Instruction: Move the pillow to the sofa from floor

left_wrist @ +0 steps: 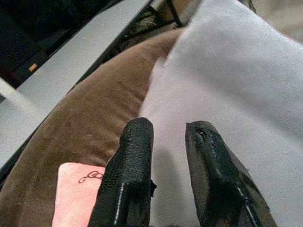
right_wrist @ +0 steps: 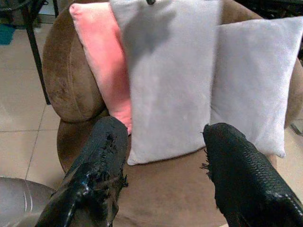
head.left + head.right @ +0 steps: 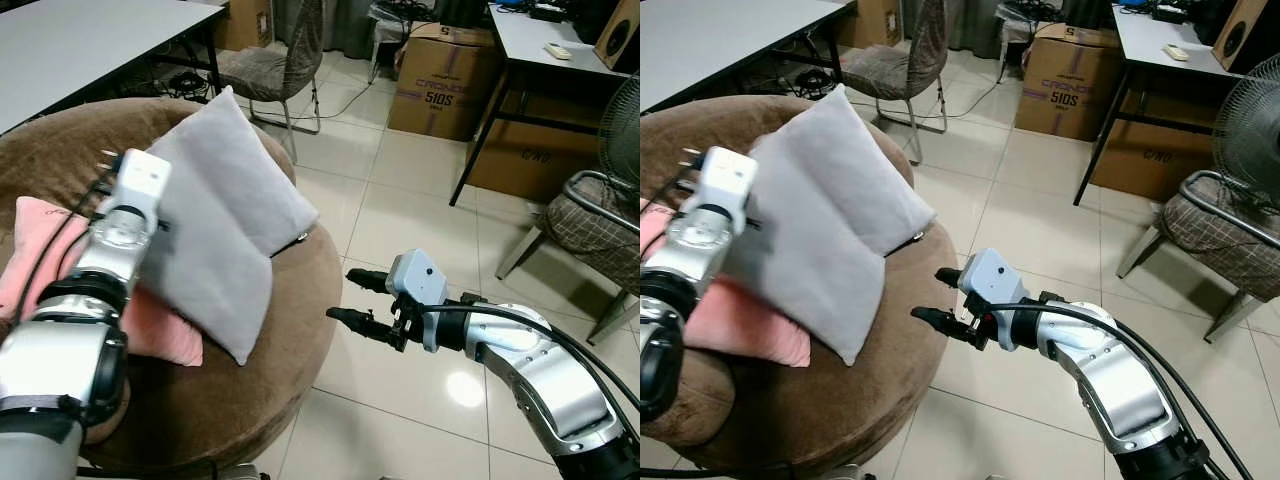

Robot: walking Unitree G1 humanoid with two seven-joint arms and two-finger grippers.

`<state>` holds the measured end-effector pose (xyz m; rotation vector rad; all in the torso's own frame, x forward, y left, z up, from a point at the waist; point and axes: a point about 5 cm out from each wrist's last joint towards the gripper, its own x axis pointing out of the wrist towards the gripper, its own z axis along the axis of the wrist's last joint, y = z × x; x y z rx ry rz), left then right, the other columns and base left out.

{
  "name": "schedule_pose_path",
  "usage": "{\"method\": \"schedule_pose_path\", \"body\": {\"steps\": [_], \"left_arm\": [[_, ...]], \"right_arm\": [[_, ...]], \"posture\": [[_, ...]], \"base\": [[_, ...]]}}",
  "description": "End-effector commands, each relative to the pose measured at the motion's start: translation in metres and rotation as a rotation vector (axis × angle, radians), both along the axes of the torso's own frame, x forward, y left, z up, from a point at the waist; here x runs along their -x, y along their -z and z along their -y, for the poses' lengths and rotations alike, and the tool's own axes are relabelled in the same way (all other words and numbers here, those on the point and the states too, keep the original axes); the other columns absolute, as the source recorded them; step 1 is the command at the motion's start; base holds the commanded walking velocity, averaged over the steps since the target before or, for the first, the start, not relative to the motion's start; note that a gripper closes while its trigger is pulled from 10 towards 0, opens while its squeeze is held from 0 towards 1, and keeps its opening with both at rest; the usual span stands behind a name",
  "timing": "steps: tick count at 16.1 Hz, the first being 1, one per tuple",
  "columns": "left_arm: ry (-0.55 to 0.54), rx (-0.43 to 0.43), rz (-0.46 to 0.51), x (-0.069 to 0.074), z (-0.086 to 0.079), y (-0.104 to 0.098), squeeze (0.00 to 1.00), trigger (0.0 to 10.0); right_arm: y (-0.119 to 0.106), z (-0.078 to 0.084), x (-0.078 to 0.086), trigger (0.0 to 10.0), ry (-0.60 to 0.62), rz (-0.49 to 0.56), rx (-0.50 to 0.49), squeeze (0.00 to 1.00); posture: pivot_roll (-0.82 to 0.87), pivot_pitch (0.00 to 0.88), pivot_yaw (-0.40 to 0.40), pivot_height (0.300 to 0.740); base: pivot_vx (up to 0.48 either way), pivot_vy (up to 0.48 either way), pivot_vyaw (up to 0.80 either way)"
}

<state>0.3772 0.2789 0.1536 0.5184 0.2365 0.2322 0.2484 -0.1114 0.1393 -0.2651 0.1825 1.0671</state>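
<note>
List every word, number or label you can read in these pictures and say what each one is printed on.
"510S": on the cardboard box by the desk, in dark print on its side.
Above it on that box, a brand line, too blurred to read for sure.
Dark print on the second box under the desk: too dim to read.
A small dark scribble on the pink cushion: a curl, not legible text.
</note>
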Motion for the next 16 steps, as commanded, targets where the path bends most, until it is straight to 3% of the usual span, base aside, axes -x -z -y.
{"method": "schedule_pose_path", "body": {"steps": [1,5,6,8,9,10,12,13,16], "left_arm": [[0.029,0.057,0.092,-0.006,-0.001,-0.021,1.00,10.0],[0.076,0.094,0.157,-0.008,-0.002,-0.034,1.00,10.0],[0.175,0.231,0.197,-0.008,0.009,-0.029,1.00,10.0],[0.264,0.324,0.210,-0.004,0.027,-0.013,1.00,10.0],[0.290,0.378,0.284,0.001,0.038,-0.006,0.73,10.0],[0.303,0.443,0.344,0.011,0.048,0.000,0.58,10.0],[0.322,0.432,0.368,0.029,0.060,0.008,0.53,10.0],[0.376,0.337,0.335,0.058,0.079,0.020,0.53,10.0],[0.358,0.310,0.293,0.080,0.087,0.034,0.54,10.0]], "right_arm": [[-0.004,0.001,-0.007,10.0,0.025,0.042,0.004,0.00],[-0.006,-0.002,-0.016,10.0,0.066,0.079,-0.014,0.00],[-0.005,0.000,-0.019,10.0,0.151,0.087,-0.051,0.00],[-0.001,0.006,-0.024,10.0,0.285,0.078,-0.086,0.00],[0.002,0.013,-0.028,10.0,0.396,0.073,-0.098,0.00],[0.006,0.021,-0.030,10.0,0.495,0.085,-0.103,0.00],[0.009,0.032,-0.032,10.0,0.617,0.100,-0.102,0.00],[0.014,0.053,-0.033,10.0,0.823,0.131,-0.094,0.00],[0.023,0.067,-0.028,10.0,0.972,0.107,-0.134,0.00]], "posture": [[-0.10,0.000,-0.010,0.740],[-0.08,0.000,0.000,0.740],[-0.05,0.000,0.023,0.740],[-0.05,0.000,0.026,0.740],[-0.03,0.000,0.021,0.740],[-0.03,0.000,0.018,0.740],[-0.02,0.000,0.008,0.740],[0.01,0.000,-0.005,0.740],[0.02,0.000,-0.013,0.740]], "base": [[0.000,0.000,0.00],[0.000,0.000,0.00],[0.000,0.000,0.00],[0.000,0.000,0.00],[0.000,0.000,0.00],[0.000,0.000,0.00],[0.000,0.000,0.00],[0.000,0.000,0.00],[0.000,0.000,0.00]]}}
